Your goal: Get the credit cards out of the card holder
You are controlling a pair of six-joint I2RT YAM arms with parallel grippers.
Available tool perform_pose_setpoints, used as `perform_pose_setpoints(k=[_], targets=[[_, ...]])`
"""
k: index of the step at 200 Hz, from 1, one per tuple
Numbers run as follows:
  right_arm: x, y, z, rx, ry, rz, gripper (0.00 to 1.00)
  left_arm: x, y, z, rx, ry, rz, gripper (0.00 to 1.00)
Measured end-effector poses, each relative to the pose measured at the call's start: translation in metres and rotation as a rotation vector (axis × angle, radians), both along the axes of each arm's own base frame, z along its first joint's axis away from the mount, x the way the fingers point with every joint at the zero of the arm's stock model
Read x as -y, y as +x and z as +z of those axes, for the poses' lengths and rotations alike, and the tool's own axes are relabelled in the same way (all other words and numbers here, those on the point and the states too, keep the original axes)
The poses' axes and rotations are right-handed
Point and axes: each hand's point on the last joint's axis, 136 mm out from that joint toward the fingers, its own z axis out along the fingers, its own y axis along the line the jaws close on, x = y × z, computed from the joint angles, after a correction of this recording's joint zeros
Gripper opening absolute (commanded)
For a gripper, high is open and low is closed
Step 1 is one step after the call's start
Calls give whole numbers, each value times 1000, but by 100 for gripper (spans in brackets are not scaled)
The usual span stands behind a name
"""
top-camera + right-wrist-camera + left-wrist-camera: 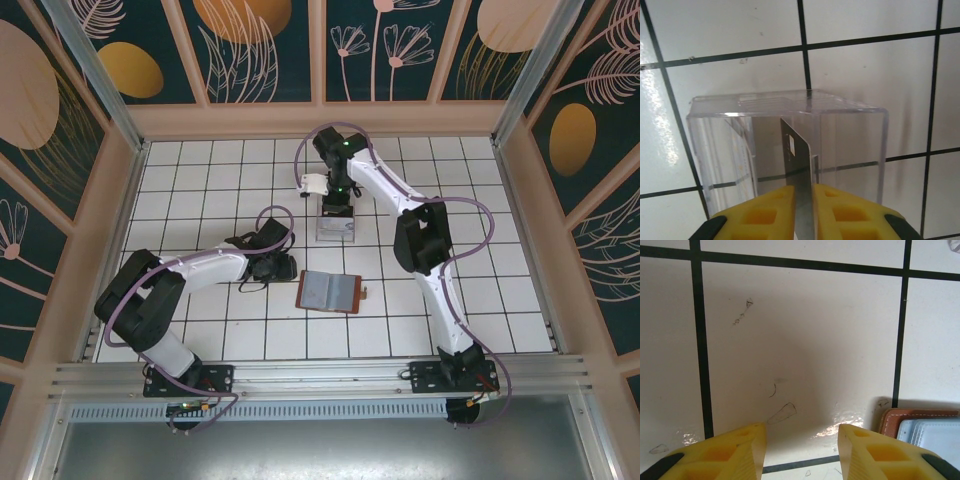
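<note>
Tiles (805,340) glossy white; stand (850,135) ahead of right gripper (804,194) clear smooth plastic; credit card (799,160) dull grey; card holder (891,421) stitched brown leather.

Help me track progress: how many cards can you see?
1: a card stands edge-on in the right pincer, at the clear stand. More may be hidden in the stand or the holder.

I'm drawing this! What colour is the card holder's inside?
Grey-blue card holder lining, best in the left wrist view.
</note>
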Motion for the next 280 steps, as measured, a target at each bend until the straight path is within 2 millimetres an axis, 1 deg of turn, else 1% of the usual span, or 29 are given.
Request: perform_pose_setpoints(k=[54,100,116,149,175,227,260,280], targets=[[2,17,3,71,-9,-13,28,0,0,-1,-3,3,0,43],[1,28,6,113,4,-21,29,0,0,-1,-3,2,0,43],[0,30,4,118,9,-21,29,0,0,-1,-3,2,0,43],[2,28,-7,104,0,-21,30,0,0,-1,-3,2,0,43],[1,29,-8,109,4,-21,30,0,0,-1,-3,2,0,43],[-3,38,-4,149,21,-34,30,0,0,-1,-3,2,0,43],[-5,44,0,168,44,-83,30,1,1,0,-1,1,0,43],[-6,43,5,166,69,-137,30,3,4,4,9,-6,0,43]])
